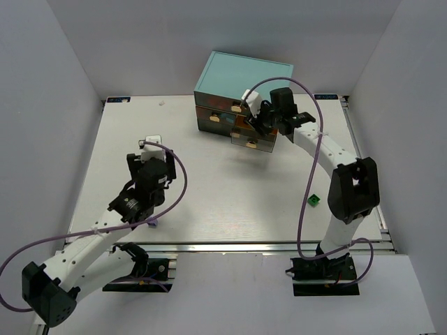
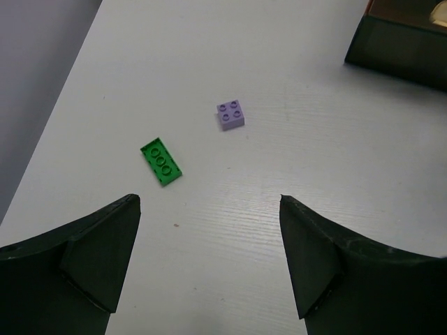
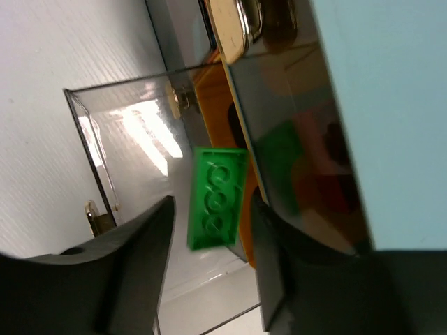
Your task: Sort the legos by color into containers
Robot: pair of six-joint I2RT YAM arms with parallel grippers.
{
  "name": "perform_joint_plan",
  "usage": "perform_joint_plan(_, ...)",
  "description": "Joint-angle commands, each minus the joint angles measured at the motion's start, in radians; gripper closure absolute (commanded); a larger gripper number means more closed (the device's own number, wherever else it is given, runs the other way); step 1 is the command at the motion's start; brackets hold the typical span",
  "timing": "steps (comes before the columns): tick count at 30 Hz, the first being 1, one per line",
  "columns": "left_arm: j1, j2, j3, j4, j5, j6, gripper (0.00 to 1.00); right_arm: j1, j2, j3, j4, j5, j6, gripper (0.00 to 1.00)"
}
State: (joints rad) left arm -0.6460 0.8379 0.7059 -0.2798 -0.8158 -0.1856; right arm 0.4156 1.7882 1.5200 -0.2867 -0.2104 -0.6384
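Right wrist view: my right pincer (image 3: pixel 211 209) is open, with a green brick (image 3: pixel 216 199) loose over the clear drawer (image 3: pixel 105 139). My left pincer (image 2: pixel 208 202) is open and empty. Two other green bricks (image 2: pixel 161 162) and two purple bricks (image 2: pixel 230 115) wait unsorted.

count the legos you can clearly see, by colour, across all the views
green legos: 3
lavender legos: 2
total: 5
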Motion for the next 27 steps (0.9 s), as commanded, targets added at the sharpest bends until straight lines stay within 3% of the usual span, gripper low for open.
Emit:
perform_joint_plan(1, 0.031, 0.067, 0.033, -0.071, -0.002, -0.057, 0.09, -0.003, -0.006, 0.046, 0.009, 0.051, -0.003, 0.43)
perform_joint_plan(7, 0.158, 0.179, 0.096, -0.136, 0.147, -0.129, 0.07, -0.009, -0.14, -0.053, 0.046, 0.023, 0.045, 0.38)
perform_joint_plan(10, 0.248, 0.22, 0.113, -0.145, 0.216, -0.166, 0.07, -0.012, -0.262, -0.161, 0.089, 0.022, 0.124, 0.43)
perform_joint_plan(14, 0.376, 0.314, 0.141, -0.16, 0.331, -0.248, 0.12, -0.043, -0.502, -0.383, 0.171, -0.064, 0.348, 1.0)
perform_joint_plan(16, 0.429, 0.361, 0.164, -0.17, 0.378, -0.285, 0.17, -0.052, -0.576, -0.521, 0.233, -0.164, 0.405, 1.0)
perform_joint_plan(19, 0.576, 0.487, 0.2, -0.182, 0.489, -0.398, 0.27, -0.073, -0.638, -0.548, 0.157, -0.285, 0.421, 1.0)
perform_joint_plan(22, 0.64, 0.627, 0.242, -0.19, 0.53, -0.433, 0.25, -0.095, -0.661, -0.532, 0.077, -0.32, 0.407, 0.89)
perform_joint_plan(26, 0.689, 0.724, 0.294, -0.164, 0.569, -0.44, 0.13, -0.133, -0.733, -0.583, 0.115, -0.401, 0.416, 0.46)
perform_joint_plan(27, 0.7, 0.756, 0.303, -0.154, 0.573, -0.437, 0.12, -0.142, -0.737, -0.581, 0.115, -0.406, 0.424, 0.4)
